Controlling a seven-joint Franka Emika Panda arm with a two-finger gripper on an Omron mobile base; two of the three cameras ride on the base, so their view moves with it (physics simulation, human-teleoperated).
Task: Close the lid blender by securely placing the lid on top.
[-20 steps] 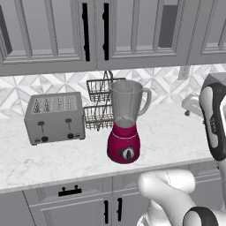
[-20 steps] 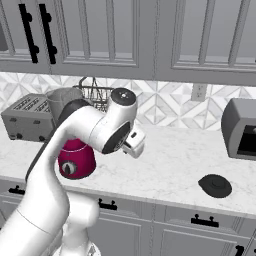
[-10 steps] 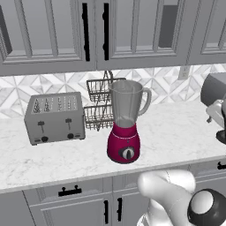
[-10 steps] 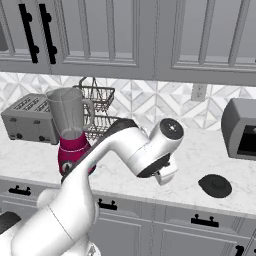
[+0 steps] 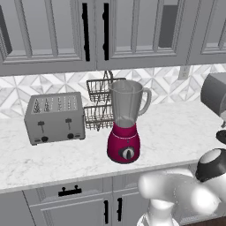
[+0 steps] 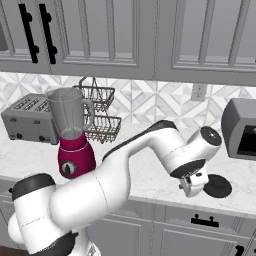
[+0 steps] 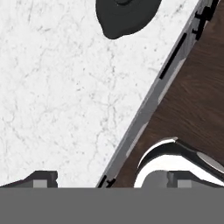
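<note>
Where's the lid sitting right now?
In the right base view the lid lies flat on the marble counter near its front edge, right of the claw, far from the blender.

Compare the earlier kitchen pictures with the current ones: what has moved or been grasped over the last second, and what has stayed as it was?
The arm has swung right, away from the blender, carrying the open gripper over to the lid near the counter's front edge. Nothing has been taken hold of or released. The lid still lies flat on the counter, the blender jar stays uncovered, and the toaster and wire basket rack are unmoved.
</note>
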